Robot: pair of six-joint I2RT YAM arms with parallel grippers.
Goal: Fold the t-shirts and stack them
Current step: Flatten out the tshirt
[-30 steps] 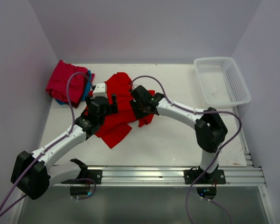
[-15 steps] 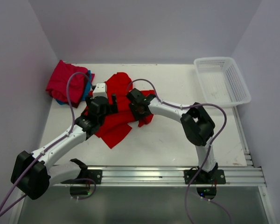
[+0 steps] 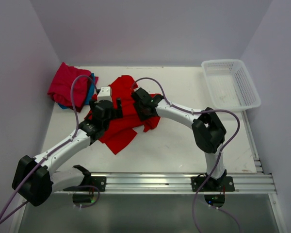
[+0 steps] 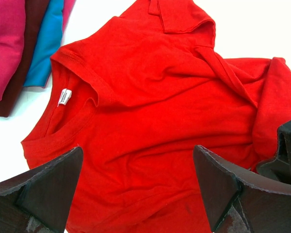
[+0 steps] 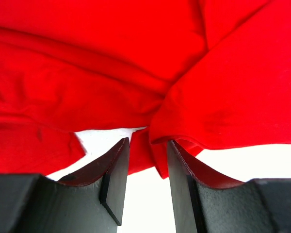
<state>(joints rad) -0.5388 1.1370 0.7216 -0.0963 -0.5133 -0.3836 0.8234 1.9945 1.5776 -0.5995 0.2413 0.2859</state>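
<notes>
The bright red t-shirt [image 3: 120, 130] lies crumpled in the middle of the table, collar and label up in the left wrist view [image 4: 160, 107]. My left gripper [image 3: 111, 108] hangs open well above its body, jaws wide apart [image 4: 138, 160]. My right gripper [image 3: 139, 108] is at the shirt's right edge; its jaws [image 5: 148, 145] are close together with a fold of red cloth [image 5: 136, 73] below them. The crimson-pink t-shirt [image 3: 68, 85] lies folded on the teal-blue t-shirt [image 3: 90, 92] at the far left; both show in the left wrist view, pink [image 4: 5, 43] and teal [image 4: 46, 43].
A white mesh basket [image 3: 231, 83] stands at the far right corner. A dark maroon edge [image 4: 23, 63] shows between the pink and teal cloth. Purple walls close in the table at the left, back and right.
My right gripper has shifted a little left and further onto the red shirt's right edge, its elbow swinging left. The left arm has not moved.
</notes>
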